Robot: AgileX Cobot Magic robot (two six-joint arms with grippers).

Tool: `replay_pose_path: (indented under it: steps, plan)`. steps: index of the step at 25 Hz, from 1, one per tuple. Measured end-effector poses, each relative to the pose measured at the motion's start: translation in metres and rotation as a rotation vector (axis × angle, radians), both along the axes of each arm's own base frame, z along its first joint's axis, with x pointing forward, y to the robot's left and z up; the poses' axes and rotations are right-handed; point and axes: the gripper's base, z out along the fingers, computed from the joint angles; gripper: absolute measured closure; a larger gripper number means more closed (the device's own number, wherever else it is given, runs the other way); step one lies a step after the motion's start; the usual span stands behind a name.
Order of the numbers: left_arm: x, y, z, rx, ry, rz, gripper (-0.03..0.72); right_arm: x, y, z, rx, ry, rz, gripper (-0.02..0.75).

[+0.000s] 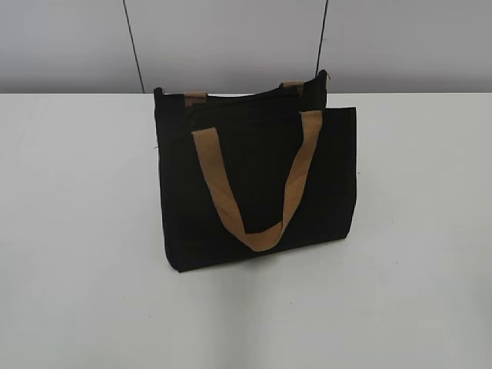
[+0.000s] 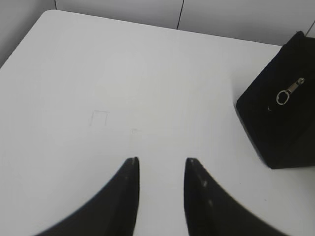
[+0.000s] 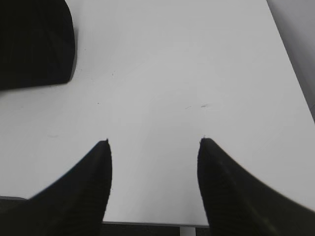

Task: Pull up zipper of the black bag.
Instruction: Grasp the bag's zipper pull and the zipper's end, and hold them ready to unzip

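White and bare, the table (image 1: 84, 231) runs back to a pale panelled wall with dark seams, and the black bag (image 1: 257, 184) stands upright on it near the middle, its broad face turned toward us in the exterior view. One tan handle (image 1: 261, 184) hangs down in a loop over that face; the ends of the other handle show at the top edge behind it.

We judge the task to be at its very start. Neither arm appears in the exterior view, and both wrist views look down on open table. Our left gripper (image 2: 161, 164) has its jaws parted by a modest gap and holds nothing; our right gripper (image 3: 153, 145) has its jaws spread wider, also holding nothing. Both are well apart from the bag.

From the left wrist view we see the zipper (image 2: 289, 91) on the bag's narrow end, a small silver pull with a ring tab that hangs loose against the black fabric. From the right wrist view only a dark corner of the bag shows at upper left.

The next move, as we read it, calls for the left arm to travel toward that end of the bag and close its jaws on the small ring tab, which will need careful alignment. The right arm would probably have to steady the soft bag so it does not slide or tip when the pull is drawn.

We can read no brand, label or writing anywhere.
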Motion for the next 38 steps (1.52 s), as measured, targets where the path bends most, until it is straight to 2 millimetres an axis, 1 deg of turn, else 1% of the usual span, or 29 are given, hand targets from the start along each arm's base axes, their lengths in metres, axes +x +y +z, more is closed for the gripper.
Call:
replay_pose_path:
  steps: [7, 9, 13, 16, 20, 25, 27, 29, 33, 34, 36, 38]
  plan:
    - [0.000, 0.000, 0.000, 0.000, -0.001, 0.000, 0.450, 0.000, 0.000, 0.000, 0.000, 0.000, 0.000, 0.303]
    - [0.004, 0.000, 0.002, 0.001, 0.007, 0.000, 0.450, 0.000, 0.000, 0.000, 0.000, 0.000, 0.000, 0.303]
    - [0.016, -0.004, 0.023, 0.014, -0.097, -0.033, 0.449, 0.000, 0.000, 0.000, 0.000, 0.000, 0.000, 0.303]
    - [0.033, -0.008, 0.035, 0.035, -0.167, -0.065, 0.449, 0.000, 0.000, 0.000, 0.000, 0.000, 0.000, 0.303]
    - [0.062, -0.014, 0.046, 0.027, -0.219, -0.097, 0.449, 0.000, 0.000, 0.000, 0.000, 0.000, 0.000, 0.303]
    - [0.101, -0.021, 0.053, 0.014, -0.275, -0.117, 0.449, 0.000, 0.000, 0.000, 0.000, 0.000, 0.000, 0.303]
    - [0.114, -0.024, 0.052, 0.007, -0.300, -0.121, 0.449, 0.000, 0.000, 0.000, 0.000, 0.000, 0.000, 0.303]
    - [0.128, -0.027, 0.043, 0.003, -0.330, -0.121, 0.448, 0.000, 0.000, 0.000, 0.000, 0.000, 0.000, 0.303]
    - [0.149, -0.035, 0.007, -0.010, -0.316, -0.137, 0.437, 0.000, 0.000, 0.000, 0.000, 0.000, 0.000, 0.303]
    - [0.154, -0.038, -0.005, -0.007, -0.308, -0.145, 0.433, 0.000, 0.000, 0.000, 0.000, 0.000, 0.000, 0.303]
    - [0.159, -0.043, -0.021, -0.004, -0.307, -0.166, 0.424, 0.000, 0.000, 0.000, 0.000, 0.000, 0.000, 0.303]
    - [0.167, -0.053, -0.037, 0.004, -0.266, -0.205, 0.416, 0.000, 0.000, 0.000, 0.000, 0.000, 0.000, 0.303]
